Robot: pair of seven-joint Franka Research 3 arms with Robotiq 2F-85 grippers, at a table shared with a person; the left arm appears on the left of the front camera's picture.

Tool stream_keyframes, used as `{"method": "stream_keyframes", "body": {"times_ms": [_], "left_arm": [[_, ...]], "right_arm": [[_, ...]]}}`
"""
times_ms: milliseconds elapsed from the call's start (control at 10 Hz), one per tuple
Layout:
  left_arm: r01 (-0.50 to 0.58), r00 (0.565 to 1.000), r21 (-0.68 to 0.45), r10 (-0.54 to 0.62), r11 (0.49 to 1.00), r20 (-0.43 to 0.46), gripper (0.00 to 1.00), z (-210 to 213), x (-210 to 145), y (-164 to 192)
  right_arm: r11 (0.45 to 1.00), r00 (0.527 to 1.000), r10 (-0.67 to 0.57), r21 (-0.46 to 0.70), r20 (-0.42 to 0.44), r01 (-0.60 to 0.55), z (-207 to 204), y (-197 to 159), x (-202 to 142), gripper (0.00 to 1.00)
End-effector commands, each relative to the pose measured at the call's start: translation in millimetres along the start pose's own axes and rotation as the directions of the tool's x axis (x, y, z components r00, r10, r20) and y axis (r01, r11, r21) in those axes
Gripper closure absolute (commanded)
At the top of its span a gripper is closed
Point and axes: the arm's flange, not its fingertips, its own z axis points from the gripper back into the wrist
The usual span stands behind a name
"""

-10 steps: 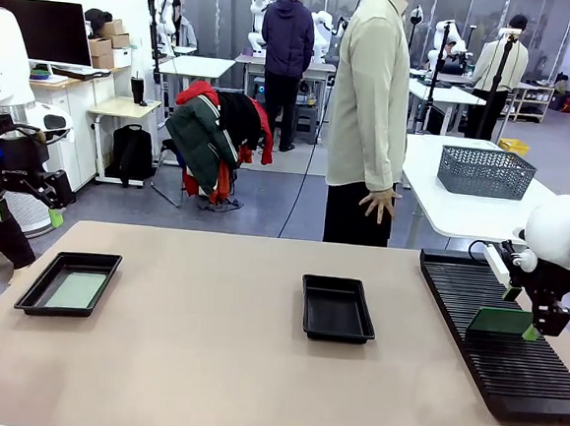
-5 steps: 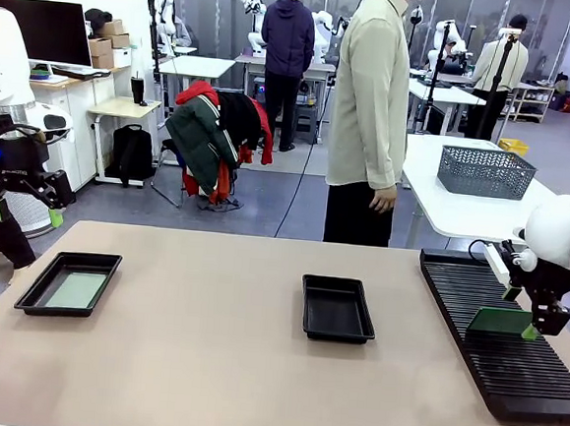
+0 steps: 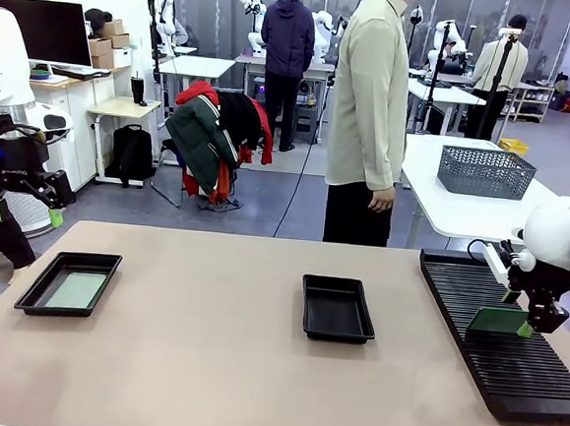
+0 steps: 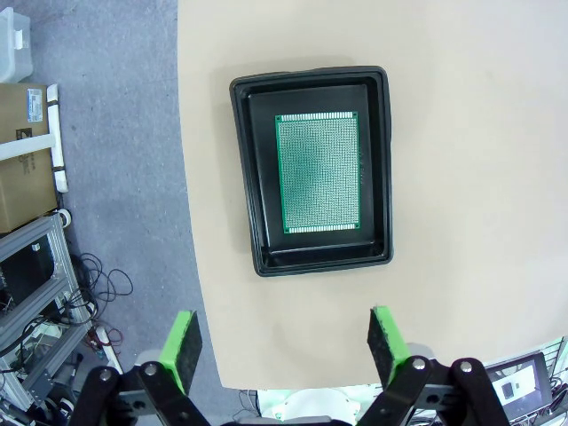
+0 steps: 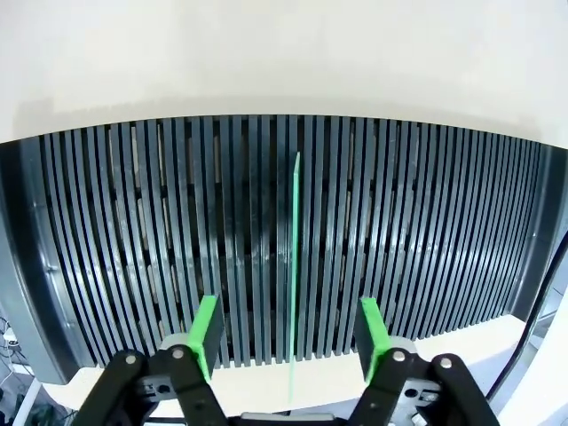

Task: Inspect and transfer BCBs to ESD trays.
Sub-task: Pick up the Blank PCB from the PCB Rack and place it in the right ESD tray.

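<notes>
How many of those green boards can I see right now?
2. A flat board lies in the black tray on the robot's left. An upright board stands on edge in the slotted rack on its right, between the right gripper's open jaws.

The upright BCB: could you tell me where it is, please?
Front view, right side: the BCB stands on edge in the black slotted rack, between the right gripper's open fingers.
</notes>
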Motion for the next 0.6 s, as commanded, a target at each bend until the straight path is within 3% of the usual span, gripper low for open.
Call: {"method": "stream_keyframes", "body": {"times_ms": [0,500], "left_arm": [[0.002,1.000,0.001,-0.002,1.000,0.007,0.00,-2.1,-0.7,1.1],[0.002,1.000,0.001,-0.002,1.000,0.007,0.00,-2.1,-0.7,1.1]], "right_arm": [[1.000,1.000,0.005,-0.019,-0.013,-0.006,-7.4,0.7,-1.6,0.31],[1.000,1.000,0.011,-0.016,-0.009,-0.011,-9.3,-0.4,-0.5,0.54]]}}
